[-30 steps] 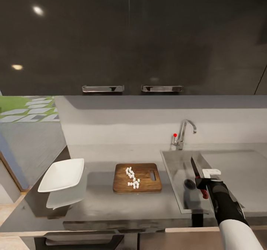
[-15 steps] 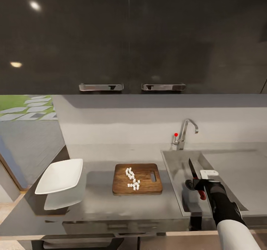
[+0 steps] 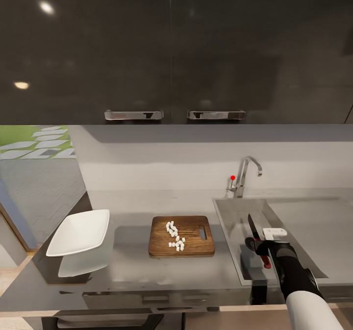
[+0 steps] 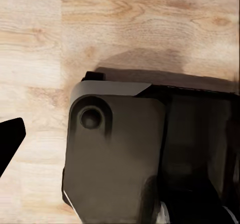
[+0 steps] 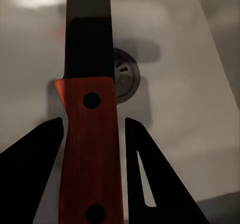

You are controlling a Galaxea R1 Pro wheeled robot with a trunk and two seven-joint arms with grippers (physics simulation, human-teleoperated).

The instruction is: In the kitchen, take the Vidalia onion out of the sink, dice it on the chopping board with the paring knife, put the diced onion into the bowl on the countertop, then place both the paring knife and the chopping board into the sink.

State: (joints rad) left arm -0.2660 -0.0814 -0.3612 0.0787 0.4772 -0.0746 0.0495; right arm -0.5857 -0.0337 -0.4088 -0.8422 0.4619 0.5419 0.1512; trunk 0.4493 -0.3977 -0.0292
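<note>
My right gripper [image 3: 265, 248] is shut on the paring knife [image 3: 254, 230], holding it over the sink [image 3: 228, 224] basin, dark blade pointing away from me. In the right wrist view the orange-red handle [image 5: 90, 144] sits between the black fingers [image 5: 150, 174], with the drain [image 5: 126, 82] beneath the blade. The brown chopping board [image 3: 196, 244] lies on the countertop [image 3: 132, 266] left of the sink, with several white onion dice [image 3: 175, 236] on it. Farther left, the white bowl [image 3: 78, 232] stands empty. A black fingertip [image 4: 10, 139] of my left gripper hangs over the floor.
A chrome tap [image 3: 243, 175] with a red-tipped lever stands behind the basin, and the flat drainboard [image 3: 314, 222] extends to the right. Glossy black upper cabinets [image 3: 171, 50] hang above. The left wrist view shows light wood floor [image 4: 50, 44] and the robot's dark base [image 4: 115, 154].
The right gripper has sunk a little lower over the basin with the knife. The head camera shifted slightly at first, then held still. Board, dice and bowl have not moved.
</note>
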